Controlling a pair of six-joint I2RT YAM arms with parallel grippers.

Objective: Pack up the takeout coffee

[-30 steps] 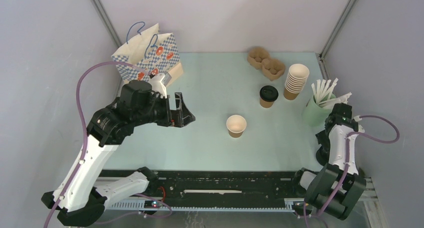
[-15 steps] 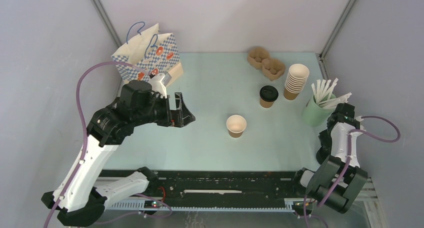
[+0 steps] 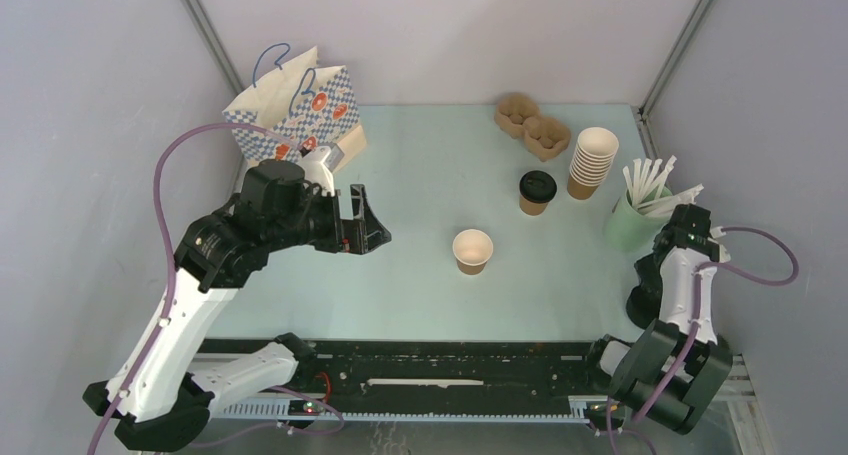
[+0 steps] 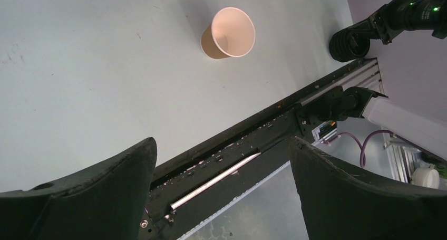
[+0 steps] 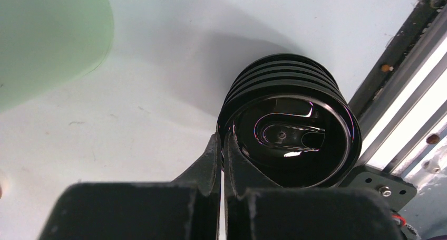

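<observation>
Kraft cup stands uncovered while the right tool nips a black lid

Brown paper outside and white within, the open cup (image 3: 472, 250) stands upright near the middle of the pale green worktop (image 3: 420, 165), with nothing over its mouth. Every other place is read from it. Behind it and a little to the right stands the lidded cup (image 3: 537, 191), upright, its black cover seated, apart from the open cup. Farther back on that same side lie a pulp cup carrier (image 3: 533, 125) and a tall stack of bare cups (image 3: 592, 160), close together. Right of the open cup, a green holder (image 3: 628, 225) bristles with white sticks. Right of the cup again, and nearer the arm bases, sits a stack of black lids (image 5: 274, 66). The right tool (image 5: 223, 145) has its fingers pressed together on the rim of the top lid (image 5: 287, 134), at the stack's side. Left of the open cup and well apart from it, the left tool (image 4: 222, 145) hangs above the worktop with its fingers spread wide, holding nothing. Far to the left and behind, a checked paper bag (image 3: 300, 110) stands near the back corner
</observation>
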